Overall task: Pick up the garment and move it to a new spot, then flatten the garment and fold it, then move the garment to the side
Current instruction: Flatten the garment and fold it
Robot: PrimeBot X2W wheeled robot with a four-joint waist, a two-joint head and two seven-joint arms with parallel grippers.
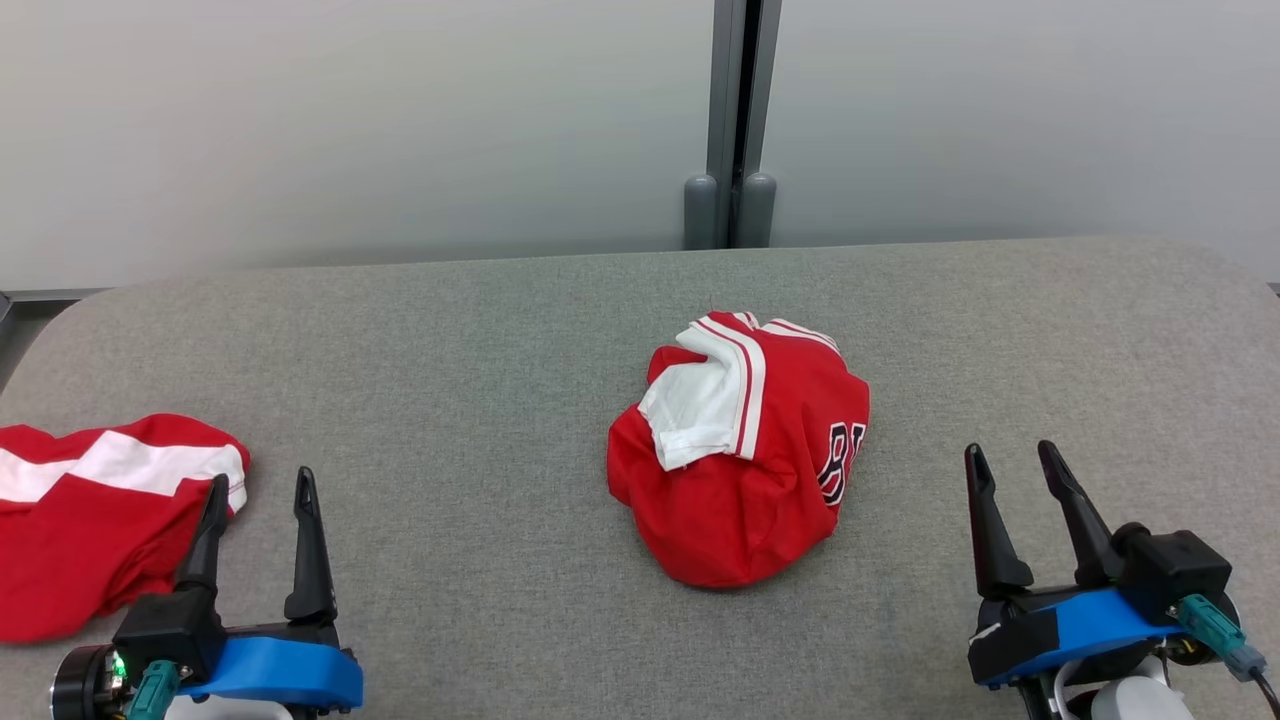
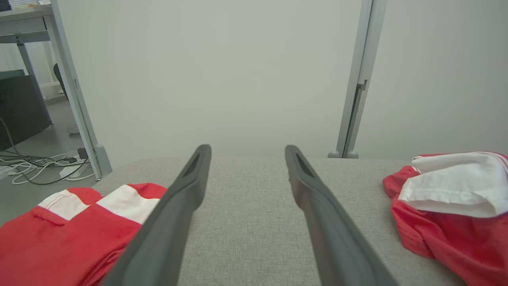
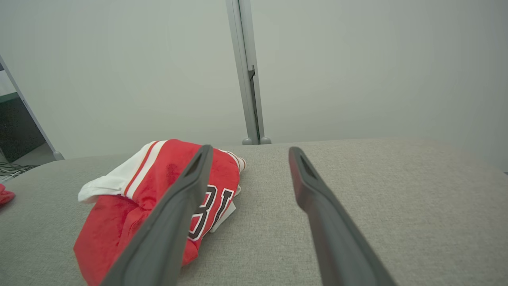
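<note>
Left hand [image 1: 262, 478]: jaws spread wide and holding nothing. Its two dark fingers [image 2: 166, 222] point forward over the grey cloth-covered desk [image 1: 480, 380], well above it and nearly level. Bare cloth lies between and ahead of the fingertips. A red-and-white garment [image 1: 90, 510] lies loosely spread on the desk just to this hand's outer side. The outer finger crosses the garment's near edge in the head view. The finger only passes above the fabric and does not rest on it.

Right hand [image 1: 1010, 450]: also wide open and empty. Its fingers point forward and lean a little toward its outer side, well above the desk, with nothing but grey cloth between them.

The red jersey [image 1: 740, 470] sits in a crumpled heap between the two hands. It lies to the inner side of the right hand and a little ahead of its fingertips, near it but apart. It is well apart from the left hand. A white panel with red and dark stripes is folded over the top of the heap. Dark outlined lettering shows on the side that faces the right hand. Neither hand touches the jersey.
</note>
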